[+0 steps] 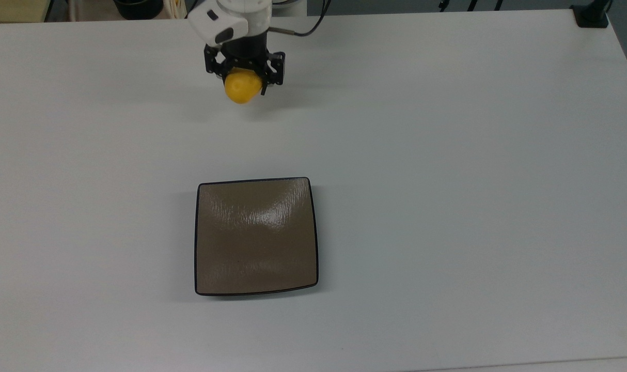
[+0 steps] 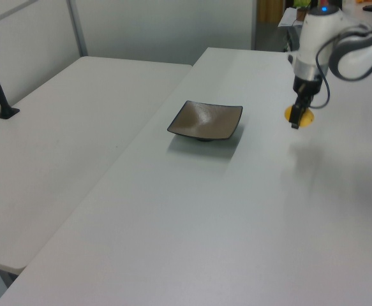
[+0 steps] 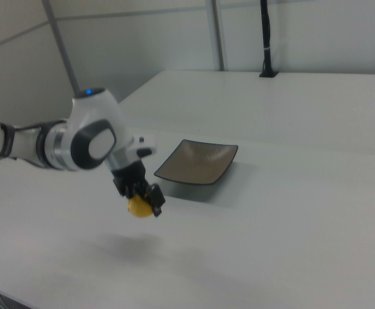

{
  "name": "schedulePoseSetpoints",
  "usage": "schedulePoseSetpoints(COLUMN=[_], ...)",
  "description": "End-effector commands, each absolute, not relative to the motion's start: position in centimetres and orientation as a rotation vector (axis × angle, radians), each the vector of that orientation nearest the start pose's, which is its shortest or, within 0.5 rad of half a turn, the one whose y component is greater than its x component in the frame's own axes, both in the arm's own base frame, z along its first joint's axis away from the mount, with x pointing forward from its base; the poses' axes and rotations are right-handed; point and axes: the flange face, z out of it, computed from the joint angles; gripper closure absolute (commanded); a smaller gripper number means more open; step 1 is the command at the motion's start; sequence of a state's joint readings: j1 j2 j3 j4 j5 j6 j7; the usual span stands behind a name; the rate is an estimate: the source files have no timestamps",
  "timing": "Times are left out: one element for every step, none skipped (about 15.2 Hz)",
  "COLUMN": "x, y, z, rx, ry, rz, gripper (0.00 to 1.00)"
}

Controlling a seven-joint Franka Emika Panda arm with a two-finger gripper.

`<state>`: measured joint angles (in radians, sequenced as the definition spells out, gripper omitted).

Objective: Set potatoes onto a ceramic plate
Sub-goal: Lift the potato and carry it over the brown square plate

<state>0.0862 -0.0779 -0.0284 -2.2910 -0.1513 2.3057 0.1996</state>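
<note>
We can read no text, label, brand, number or sign anywhere in these views.

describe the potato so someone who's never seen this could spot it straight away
On the wide white table, find the robot arm's black gripper at the top view's upper edge. The potato is the small bright-yellow lump held in it, clear of the table, unlike the much larger brown square plate.
</note>
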Motion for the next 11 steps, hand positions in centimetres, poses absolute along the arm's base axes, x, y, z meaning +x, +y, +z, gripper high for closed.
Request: schedulePoseSetpoints(x=[53.7,54.2,54.6,54.9,55.2,55.3,55.4,55.9,56.3,56.7,57.2], y=[2.6,2.7,2.8,2.9,2.9,2.9,3.0,3.0,3.1,3.1,3.2], z=[46.3,47.9,49.6,51.2,53.0,54.7,55.7,56.8,57.5,57.9,58.2], rx=[-3.245,-3.222,-3.198,-3.182,-3.168,-3.149,-3.137,-3.136,-3.136,-3.135,-3.135], ry=[0.038,0.034,0.011,-0.026,-0.051,-0.055,-0.071,-0.094,-0.110,-0.113,-0.113], rz=[-0.159,-0.157,-0.153,-0.149,-0.151,-0.143,-0.121,-0.099,-0.106,-0.111,-0.118], gripper=[1.00,1.00,1.00,1.00,1.00,1.00,1.00,1.00,1.00,1.00,1.00])
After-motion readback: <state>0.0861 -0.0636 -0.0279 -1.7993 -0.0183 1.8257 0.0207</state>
